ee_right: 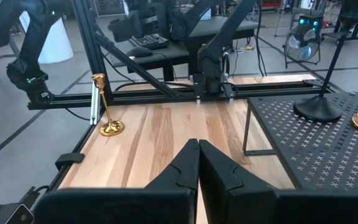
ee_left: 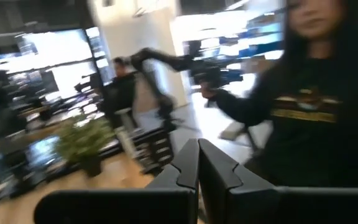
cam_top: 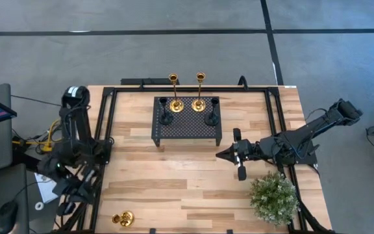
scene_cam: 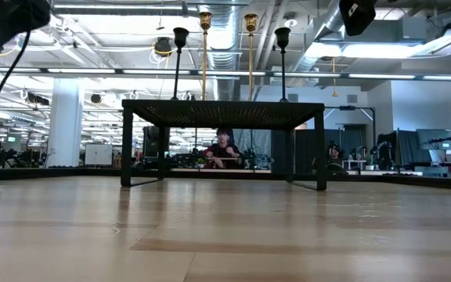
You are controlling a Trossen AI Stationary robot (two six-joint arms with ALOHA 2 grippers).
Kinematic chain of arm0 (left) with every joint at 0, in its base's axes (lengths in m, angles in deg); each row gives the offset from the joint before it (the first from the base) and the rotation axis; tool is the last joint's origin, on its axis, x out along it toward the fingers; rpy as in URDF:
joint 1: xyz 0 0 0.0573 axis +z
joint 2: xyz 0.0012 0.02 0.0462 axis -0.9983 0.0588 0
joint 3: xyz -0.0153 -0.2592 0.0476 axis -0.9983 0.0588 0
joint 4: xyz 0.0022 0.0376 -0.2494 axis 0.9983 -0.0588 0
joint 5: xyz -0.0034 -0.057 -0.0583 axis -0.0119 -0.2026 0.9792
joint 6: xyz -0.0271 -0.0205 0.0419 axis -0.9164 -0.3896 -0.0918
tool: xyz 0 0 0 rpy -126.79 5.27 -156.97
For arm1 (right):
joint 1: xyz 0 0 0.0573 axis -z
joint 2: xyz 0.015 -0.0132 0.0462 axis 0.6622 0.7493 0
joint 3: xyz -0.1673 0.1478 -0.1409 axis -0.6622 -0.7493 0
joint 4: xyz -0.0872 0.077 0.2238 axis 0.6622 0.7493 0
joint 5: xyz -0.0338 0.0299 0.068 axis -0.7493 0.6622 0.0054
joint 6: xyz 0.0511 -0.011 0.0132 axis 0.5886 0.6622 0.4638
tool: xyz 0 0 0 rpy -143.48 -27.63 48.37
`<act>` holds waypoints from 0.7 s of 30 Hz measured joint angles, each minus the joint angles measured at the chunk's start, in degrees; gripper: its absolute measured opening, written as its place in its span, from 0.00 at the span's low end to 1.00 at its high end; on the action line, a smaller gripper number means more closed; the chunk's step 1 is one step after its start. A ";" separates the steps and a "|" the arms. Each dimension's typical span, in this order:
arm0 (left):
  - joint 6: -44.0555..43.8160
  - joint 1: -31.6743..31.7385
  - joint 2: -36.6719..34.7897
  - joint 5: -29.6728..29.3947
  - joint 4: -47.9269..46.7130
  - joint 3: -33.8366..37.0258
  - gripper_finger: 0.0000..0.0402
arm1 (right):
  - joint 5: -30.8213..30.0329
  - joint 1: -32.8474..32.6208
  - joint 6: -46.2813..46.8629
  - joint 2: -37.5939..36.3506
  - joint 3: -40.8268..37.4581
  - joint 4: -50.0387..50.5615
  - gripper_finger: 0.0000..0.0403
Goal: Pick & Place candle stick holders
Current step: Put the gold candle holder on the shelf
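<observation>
- From the high view: four candle stick holders on the black perforated stand (cam_top: 187, 120) at the table's far middle, namely two tall gold holders (cam_top: 174, 93) (cam_top: 199, 92) and two black holders (cam_top: 165, 112) (cam_top: 211, 112), one black at each end of the row.
- Also from above: short gold holder (cam_top: 123, 218) at the near left corner of the wooden table (cam_top: 174, 182), well apart from the stand; hidden from the low view.
- Right gripper (cam_top: 219, 155) above the table just right of the stand, fingers pressed together, nothing between them; green plant (cam_top: 274, 198) near its arm.
- Left gripper (ee_left: 197, 163) folded back at the table's left edge, lost among the arm's dark links from above; closed and empty in its own wrist view.
- Low view: the four stems above the stand's top, seen level, with a seated person (scene_cam: 224, 149) in the room visible under the stand.
- Right wrist view: short gold holder upright near the table's edge, plus one black base and a gold base on the stand's perforated top.
- Left wrist view only: a blurred person (ee_left: 316, 93) in a dark top close by, and the plant farther off.
</observation>
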 joint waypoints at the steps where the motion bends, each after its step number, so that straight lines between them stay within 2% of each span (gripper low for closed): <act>1: -1.58 1.73 0.99 2.98 -0.92 0.01 0.01 | 0.02 0.00 0.00 0.00 0.00 0.04 0.00; 6: -7.94 12.15 5.92 13.28 -0.35 0.16 0.01 | 0.10 -0.04 0.00 0.00 0.00 0.06 0.00; 14: -10.32 25.39 6.96 23.23 -2.77 -0.03 0.01 | 0.12 -0.15 -0.01 1.03 0.00 0.11 0.00; 16: -9.37 27.22 6.70 24.67 -3.86 0.03 0.01 | 0.12 -0.15 -0.02 1.72 0.01 0.18 0.00; 21: -4.70 27.15 3.58 28.01 -3.39 -0.07 0.01 | 0.15 -0.18 0.27 2.69 -0.06 0.46 0.00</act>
